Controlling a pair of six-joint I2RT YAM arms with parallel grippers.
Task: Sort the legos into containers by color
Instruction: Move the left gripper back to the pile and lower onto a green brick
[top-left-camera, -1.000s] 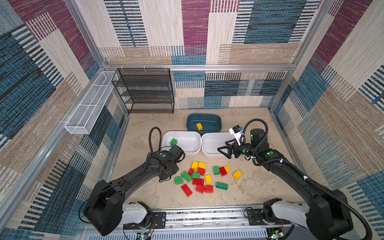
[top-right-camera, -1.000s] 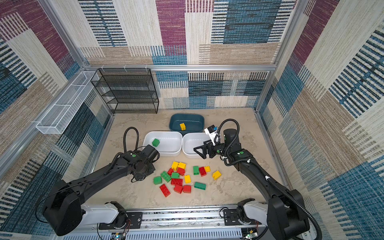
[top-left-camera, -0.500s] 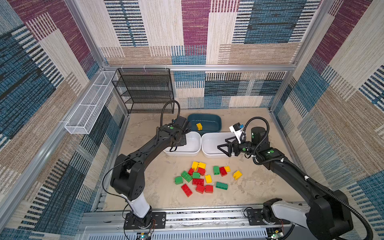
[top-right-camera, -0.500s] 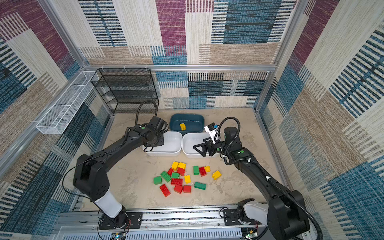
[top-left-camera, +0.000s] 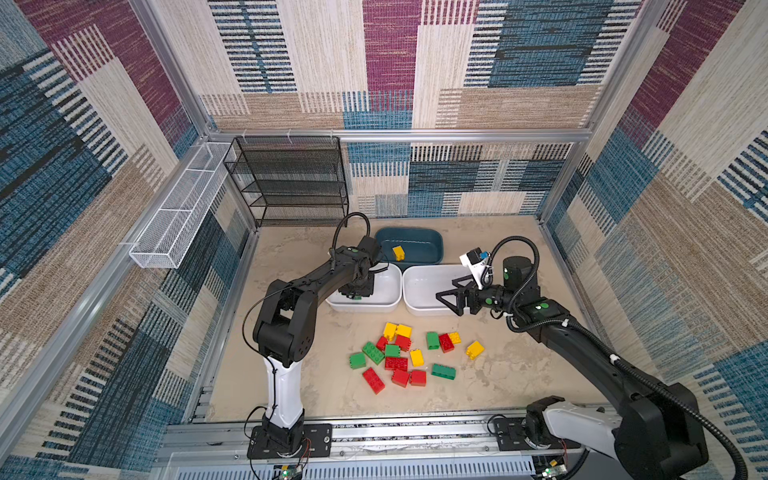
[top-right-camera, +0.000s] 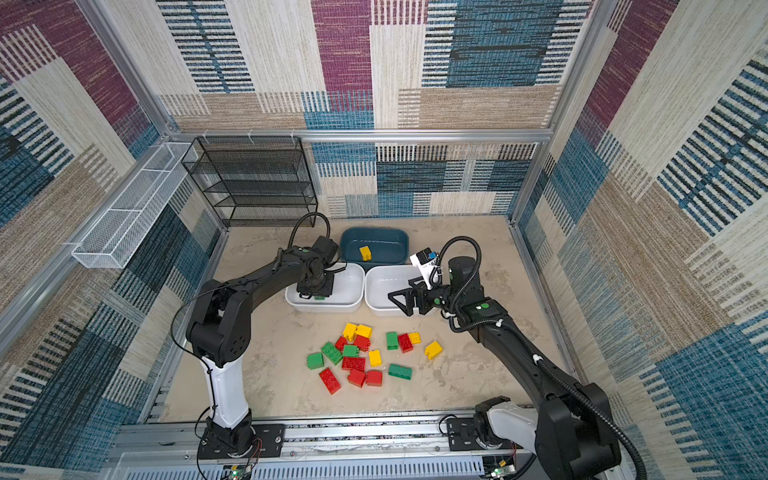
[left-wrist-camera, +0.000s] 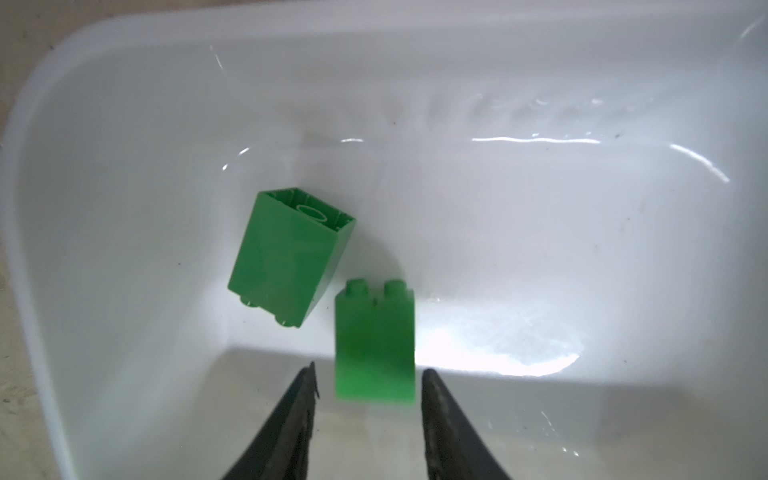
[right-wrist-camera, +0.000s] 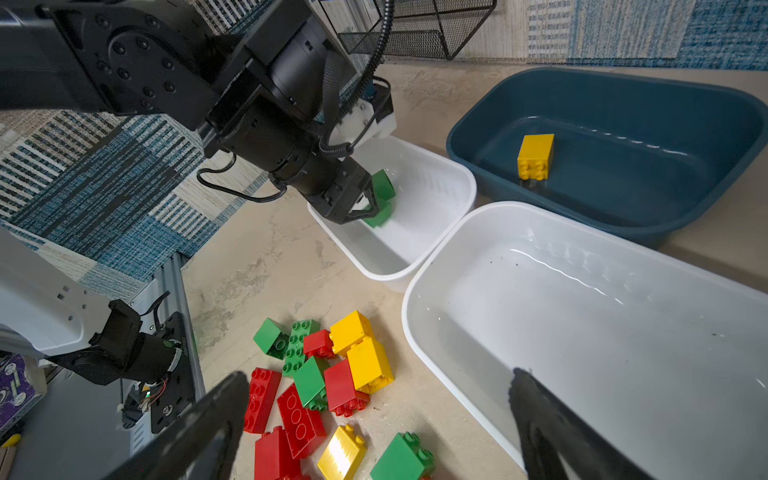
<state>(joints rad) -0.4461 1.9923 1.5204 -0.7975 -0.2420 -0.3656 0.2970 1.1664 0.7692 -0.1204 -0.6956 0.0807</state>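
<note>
A glossy green studded plastic brick (left-wrist-camera: 374, 345), blurred, is seen free between the parted jaws of the left gripper (left-wrist-camera: 368, 376), studs pointing away from it, above the floor of a glossy white rounded tub (left-wrist-camera: 124, 124). The right gripper (right-wrist-camera: 380, 376), spread wide and empty, is judged nearer the loose red, green and yellow bricks (top-left-camera: 399, 357).

Brick (top-left-camera: 398, 252) in rear tub (top-left-camera: 424, 245); pile (top-left-camera: 397, 363) before front tubs (top-left-camera: 424, 286)
</note>
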